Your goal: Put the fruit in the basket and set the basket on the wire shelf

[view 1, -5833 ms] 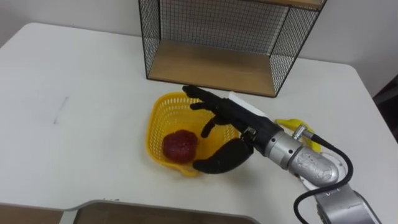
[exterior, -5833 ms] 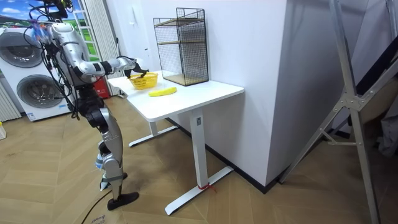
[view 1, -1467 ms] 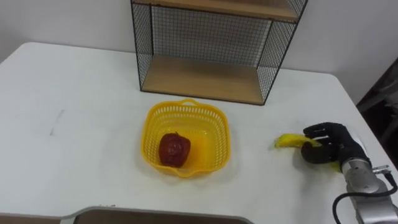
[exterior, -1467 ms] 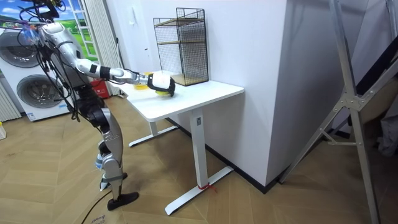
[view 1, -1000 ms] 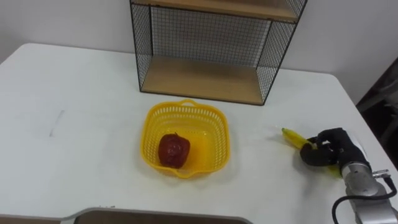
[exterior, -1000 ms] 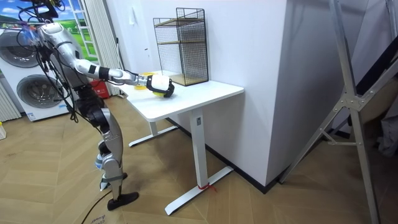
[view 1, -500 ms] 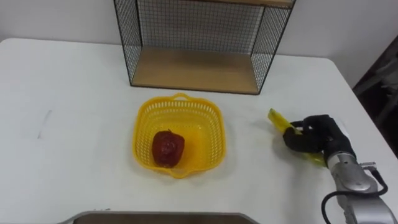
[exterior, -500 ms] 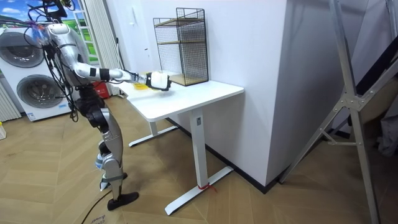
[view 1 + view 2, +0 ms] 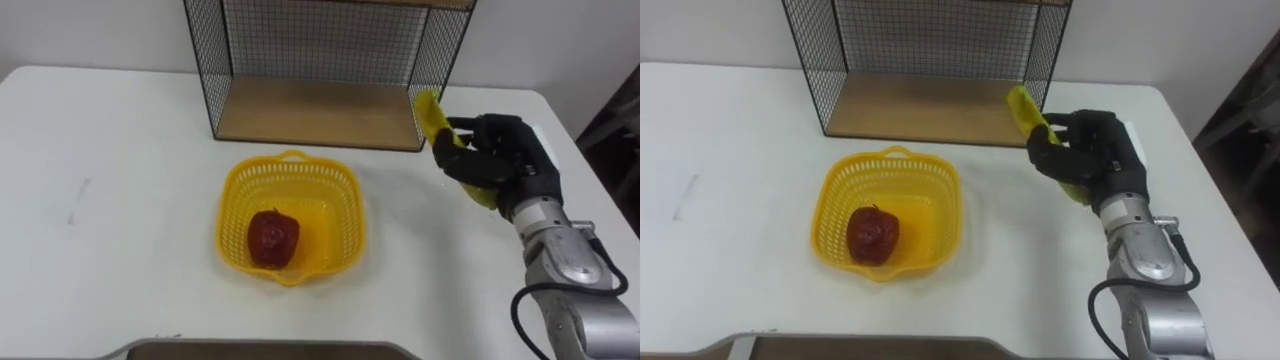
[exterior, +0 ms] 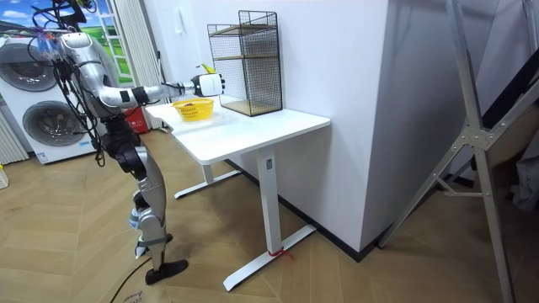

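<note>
A yellow plastic basket point(image 9: 333, 205) point(image 9: 936, 196) point(image 10: 194, 108) sits on the white table point(image 9: 120, 150) in front of the wire shelf point(image 9: 320, 60) point(image 9: 930, 55) point(image 10: 246, 63). A dark red fruit point(image 9: 273, 238) point(image 9: 873, 233) lies inside it, at its left. My right hand point(image 9: 497, 155) point(image 9: 1088, 150) point(image 10: 208, 84) is shut on a yellow banana point(image 9: 431, 116) point(image 9: 1024, 110) and holds it in the air, right of the basket, near the shelf's front right corner. The banana's top end sticks up out of my fist.
The shelf has a wooden bottom board point(image 9: 315, 112) and black mesh walls. In the room view the robot stands at the table's end, right arm stretched forward, with washing machines point(image 10: 38, 105) behind it.
My right hand has lifted the banana off the table and carried it up and leftwards, towards the shelf's corner. The basket and the red fruit have stayed put.
</note>
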`<state>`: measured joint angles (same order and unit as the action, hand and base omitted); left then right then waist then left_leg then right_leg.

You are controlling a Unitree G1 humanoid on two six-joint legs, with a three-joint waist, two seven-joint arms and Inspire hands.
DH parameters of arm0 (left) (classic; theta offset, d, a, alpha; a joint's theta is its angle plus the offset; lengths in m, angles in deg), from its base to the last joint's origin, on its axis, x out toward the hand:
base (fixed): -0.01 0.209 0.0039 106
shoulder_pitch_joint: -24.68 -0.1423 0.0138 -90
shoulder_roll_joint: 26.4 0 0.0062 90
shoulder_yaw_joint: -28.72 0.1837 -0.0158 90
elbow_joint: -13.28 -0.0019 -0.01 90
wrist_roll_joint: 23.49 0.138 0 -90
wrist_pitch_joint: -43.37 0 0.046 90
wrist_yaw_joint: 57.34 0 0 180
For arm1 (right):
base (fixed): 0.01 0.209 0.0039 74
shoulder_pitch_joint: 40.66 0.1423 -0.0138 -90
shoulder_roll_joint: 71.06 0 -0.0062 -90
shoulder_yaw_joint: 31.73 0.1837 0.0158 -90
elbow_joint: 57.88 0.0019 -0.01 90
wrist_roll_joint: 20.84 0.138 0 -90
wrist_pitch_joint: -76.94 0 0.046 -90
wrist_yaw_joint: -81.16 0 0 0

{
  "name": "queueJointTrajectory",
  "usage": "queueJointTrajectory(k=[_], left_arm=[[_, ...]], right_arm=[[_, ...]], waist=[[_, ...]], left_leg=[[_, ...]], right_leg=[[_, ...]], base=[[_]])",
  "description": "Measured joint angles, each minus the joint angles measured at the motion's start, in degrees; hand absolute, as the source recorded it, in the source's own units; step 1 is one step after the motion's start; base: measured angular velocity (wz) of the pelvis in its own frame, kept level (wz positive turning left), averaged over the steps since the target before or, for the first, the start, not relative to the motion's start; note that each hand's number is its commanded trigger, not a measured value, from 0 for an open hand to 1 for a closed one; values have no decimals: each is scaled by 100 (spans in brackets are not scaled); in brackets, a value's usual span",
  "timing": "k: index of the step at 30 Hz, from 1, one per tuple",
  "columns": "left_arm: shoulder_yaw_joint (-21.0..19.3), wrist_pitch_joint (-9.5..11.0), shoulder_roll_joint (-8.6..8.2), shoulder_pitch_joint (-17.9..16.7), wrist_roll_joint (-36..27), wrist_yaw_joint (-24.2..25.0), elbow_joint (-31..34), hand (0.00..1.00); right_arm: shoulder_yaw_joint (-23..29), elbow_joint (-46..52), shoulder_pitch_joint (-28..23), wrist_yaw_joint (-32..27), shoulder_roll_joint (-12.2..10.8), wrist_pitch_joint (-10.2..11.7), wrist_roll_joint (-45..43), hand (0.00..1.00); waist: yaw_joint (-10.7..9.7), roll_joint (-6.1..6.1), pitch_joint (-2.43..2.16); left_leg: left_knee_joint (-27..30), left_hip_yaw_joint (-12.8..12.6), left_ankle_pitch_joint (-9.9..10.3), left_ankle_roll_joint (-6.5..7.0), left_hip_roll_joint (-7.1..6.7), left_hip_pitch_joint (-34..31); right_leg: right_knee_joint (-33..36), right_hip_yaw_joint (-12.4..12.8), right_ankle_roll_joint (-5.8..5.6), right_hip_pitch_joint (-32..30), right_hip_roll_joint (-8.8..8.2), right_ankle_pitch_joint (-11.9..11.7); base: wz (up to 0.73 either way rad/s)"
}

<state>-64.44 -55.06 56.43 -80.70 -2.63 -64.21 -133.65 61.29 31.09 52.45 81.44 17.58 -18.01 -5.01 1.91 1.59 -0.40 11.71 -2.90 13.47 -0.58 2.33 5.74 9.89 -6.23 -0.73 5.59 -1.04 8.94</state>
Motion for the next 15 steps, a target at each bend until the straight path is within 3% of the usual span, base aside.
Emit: queueJointTrajectory(k=[9,15], left_arm=[[0,45,1,42,-7,-39,-1,0],[57,227,27,96,-47,5,-67,0]], right_arm=[[-30,598,4,199,0,10,-19,100],[-649,885,25,719,25,42,-417,100]], waist=[[15,44,6],[65,101,40]], left_leg=[[6,-20,0,-1,-2,-55],[-17,-98,-1,-1,10,-77]], right_leg=[[-12,33,5,-61,6,-3],[-4,117,8,-152,26,-5]], base=[[0],[-7]])
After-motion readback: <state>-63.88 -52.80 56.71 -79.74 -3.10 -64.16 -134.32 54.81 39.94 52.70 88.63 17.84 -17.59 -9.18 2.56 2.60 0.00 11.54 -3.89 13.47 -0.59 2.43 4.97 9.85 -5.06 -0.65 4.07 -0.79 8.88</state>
